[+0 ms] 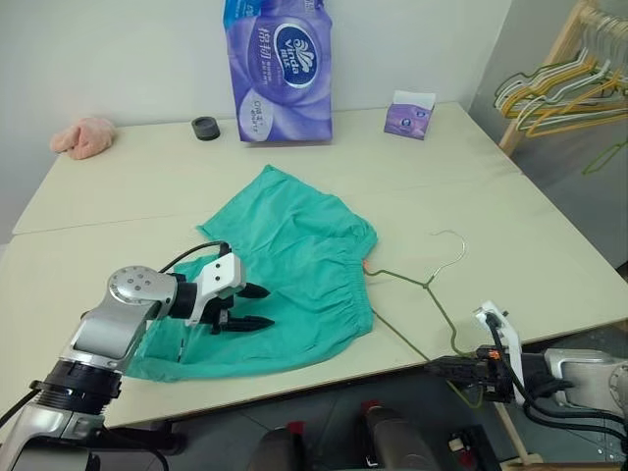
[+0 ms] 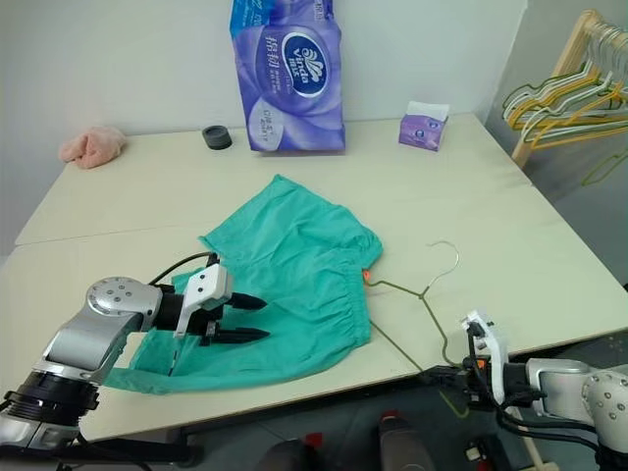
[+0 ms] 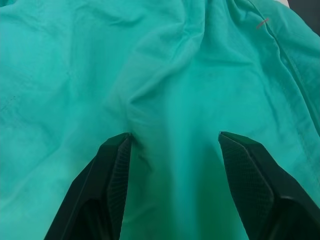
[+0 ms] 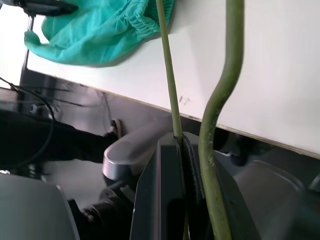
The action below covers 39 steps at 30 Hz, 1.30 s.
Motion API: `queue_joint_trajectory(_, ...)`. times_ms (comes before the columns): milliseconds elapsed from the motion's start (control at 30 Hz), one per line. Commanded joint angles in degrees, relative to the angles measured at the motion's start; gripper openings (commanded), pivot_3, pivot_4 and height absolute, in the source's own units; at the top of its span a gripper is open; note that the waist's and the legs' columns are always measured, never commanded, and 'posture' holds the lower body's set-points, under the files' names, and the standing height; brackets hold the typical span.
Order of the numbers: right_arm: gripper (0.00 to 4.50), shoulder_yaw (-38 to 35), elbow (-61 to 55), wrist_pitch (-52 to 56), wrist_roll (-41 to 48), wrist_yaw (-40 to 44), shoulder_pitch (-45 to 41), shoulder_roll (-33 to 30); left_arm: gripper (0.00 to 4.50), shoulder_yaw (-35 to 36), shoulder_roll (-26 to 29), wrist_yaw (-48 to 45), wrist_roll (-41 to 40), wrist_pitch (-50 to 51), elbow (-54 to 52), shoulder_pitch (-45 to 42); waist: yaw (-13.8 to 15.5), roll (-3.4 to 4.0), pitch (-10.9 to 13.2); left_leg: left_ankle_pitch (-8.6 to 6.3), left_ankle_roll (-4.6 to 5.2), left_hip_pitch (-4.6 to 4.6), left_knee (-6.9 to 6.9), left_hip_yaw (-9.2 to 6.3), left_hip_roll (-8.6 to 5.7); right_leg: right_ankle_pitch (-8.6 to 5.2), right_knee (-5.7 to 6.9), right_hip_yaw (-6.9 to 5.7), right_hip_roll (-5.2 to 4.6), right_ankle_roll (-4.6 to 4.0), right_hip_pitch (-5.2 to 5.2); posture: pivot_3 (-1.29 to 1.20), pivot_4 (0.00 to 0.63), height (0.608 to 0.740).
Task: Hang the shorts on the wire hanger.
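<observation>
Left eye view: shorts (image 1: 294, 280) lie flat, centre of table (image 1: 549, 235). Left gripper (image 1: 257, 306) over their near-left part, jaws apart, holding nothing. Wire hanger (image 1: 417, 285) right of shorts, hook far, its near corner past the table edge, pinched by right gripper (image 1: 442, 367).

Left wrist view: fingers (image 3: 112, 180) spread over teal cloth.

Right wrist view: jaws shut on wire.

We lost the far arm of the wire hanger (image 1: 424, 294) where it slid under the shorts (image 1: 285, 285). The left gripper (image 1: 253, 306) covered part of the fabric, and the frame cut off the top of the tissue pack (image 1: 278, 69). The print on the small purple box (image 1: 409, 115) was too small to read
</observation>
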Motion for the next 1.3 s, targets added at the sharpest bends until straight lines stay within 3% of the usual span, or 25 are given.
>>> queue_joint_trajectory(33,0.0,-3.7,3.4,3.6,3.7,-6.4,-5.2,3.9,2.92,0.5,0.1,0.2,0.2,-1.2,-1.4,-0.1,0.0,0.0,0.0,0.0,0.0,0.0,0.0,-0.01,0.0,0.0,0.0,0.0,0.0,0.0,0.0,-0.22,0.137,0.74)
queue_joint_trajectory(333,0.0,-8.5,16.7,0.0,17.0,-32.8,-17.2,17.2,2.92,0.7,-0.2,0.7,0.3,-1.6,-1.9,0.7,-0.2,0.05,0.0,-0.01,0.01,-0.07,-0.02,0.01,0.02,0.02,0.02,0.02,-0.02,-0.02,-0.06,-0.21,0.133,0.74)
queue_joint_trajectory(467,0.0,-0.4,6.9,3.5,24.4,-25.3,-13.2,8.6,2.92,0.9,-0.2,1.2,0.1,-1.6,-2.7,2.0,0.1,0.18,0.1,-0.05,0.08,-0.19,-0.02,-0.06,0.0,0.02,-0.05,-0.05,-0.05,-0.02,-0.1,-0.2,0.134,0.74)
queue_joint_trajectory(700,0.0,7.9,-1.5,0.0,20.5,-14.9,-9.5,-1.3,2.92,0.4,-0.5,1.3,0.0,-1.9,-3.6,4.5,-0.3,0.15,0.1,-0.2,0.35,-0.14,0.01,0.02,0.02,-0.02,-0.11,0.0,-0.07,0.05,-0.07,-0.2,0.13,0.74)
queue_joint_trajectory(933,0.0,8.8,11.6,-6.5,24.5,-28.7,-8.1,1.4,2.92,-0.1,-0.2,0.8,0.4,-2.7,-4.5,7.0,0.0,0.13,0.1,-0.2,0.35,-0.12,0.02,0.04,0.02,-0.01,-0.1,0.02,-0.05,0.05,-0.05,-0.19,0.125,0.74)
queue_joint_trajectory(1167,0.0,11.6,17.3,-17.4,36.6,-44.6,-11.3,6.5,2.92,-0.3,-0.4,0.9,0.4,-2.9,-4.3,7.6,-0.1,0.1,0.0,-0.2,0.35,-0.1,0.03,0.05,0.02,-0.01,-0.06,0.04,-0.06,0.05,-0.04,-0.19,0.116,0.74)
queue_joint_trajectory(1300,0.0,12.5,15.9,-20.2,40.0,-44.2,-13.3,6.9,2.92,-0.5,-0.5,0.9,0.5,-3.1,-4.2,7.6,0.0,0.11,0.0,-0.2,0.35,-0.14,0.02,0.03,0.02,-0.01,-0.07,0.02,-0.06,0.06,-0.06,-0.18,0.113,0.74)
